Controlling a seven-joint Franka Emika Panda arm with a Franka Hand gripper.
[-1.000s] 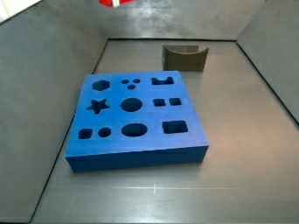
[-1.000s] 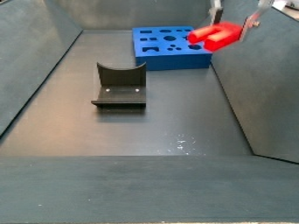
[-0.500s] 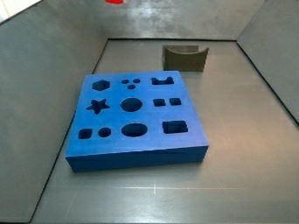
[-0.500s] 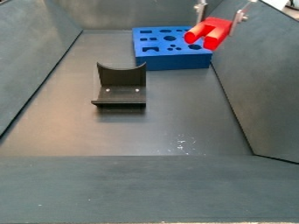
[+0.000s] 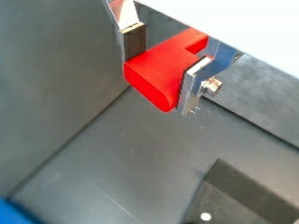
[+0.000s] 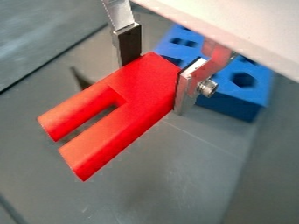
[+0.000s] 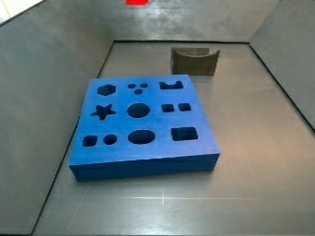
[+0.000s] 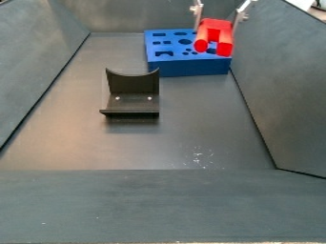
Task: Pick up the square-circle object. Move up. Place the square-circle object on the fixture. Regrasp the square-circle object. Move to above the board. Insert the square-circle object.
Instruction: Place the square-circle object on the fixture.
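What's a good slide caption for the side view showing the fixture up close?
Gripper holds the red square-circle object above the blue board.

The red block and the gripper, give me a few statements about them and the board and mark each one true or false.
1. The gripper has its jaws closed on the red square-circle object. True.
2. The square-circle object rests in the recess of the fixture. False: the recess holds nothing, and the object is held in the air.
3. In a wrist view the object's two pegs point away from the jaws. True.
4. The object already sits in a hole of the blue board. False: in a side view every cut-out shows blue inside, none filled with red.
5. The fixture stands on top of the board. False: it stands on the floor, apart from the board.
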